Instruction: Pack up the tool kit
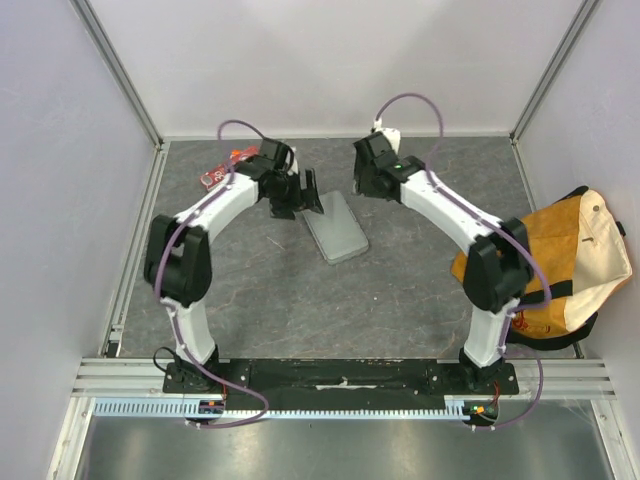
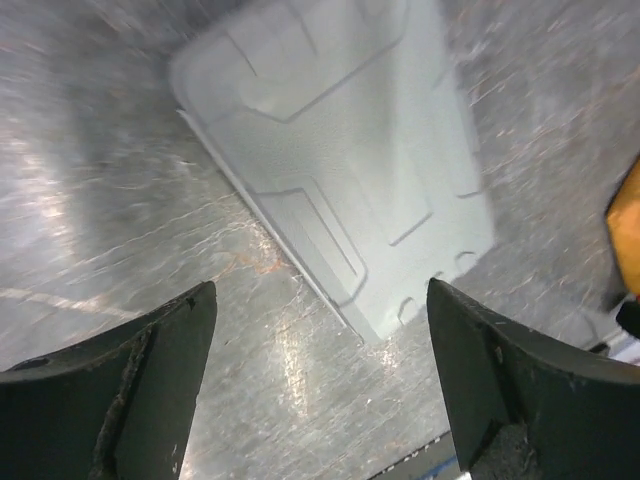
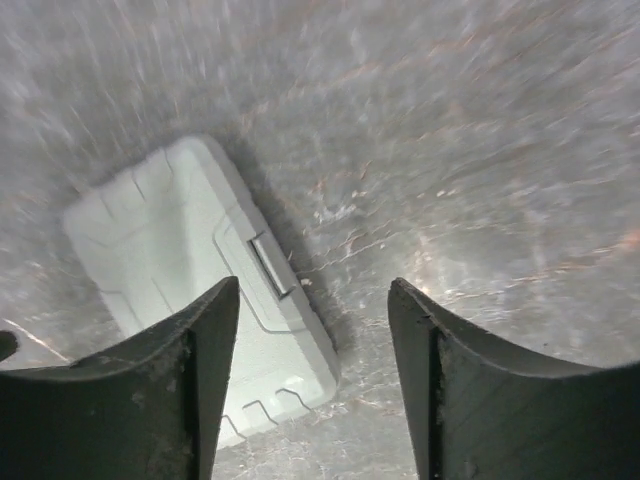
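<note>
1. From above: the grey case (image 1: 336, 228) lies flat on the bench (image 1: 400, 290) with its lid shut, so nothing inside it shows. Its far end sits between the left hand (image 1: 303, 197) and the right hand (image 1: 366, 183), near both. A tan bag (image 1: 565, 260) slumps well apart on the right hand's outer side, its contents hidden. Red packets (image 1: 222, 172) lie near the left hand's outer side.
2. Left wrist: the left hand (image 2: 320, 385) is spread wide and grasps nothing. The case (image 2: 340, 160) lies just ahead, with rounded corners and moulded ridges on its lid.
3. Right wrist: the right hand (image 3: 312, 390) is spread open and empty. The case (image 3: 180, 250) lies ahead and to one side, partly behind a finger (image 3: 160, 400), with a small latch (image 3: 270, 265) at its edge.
</note>
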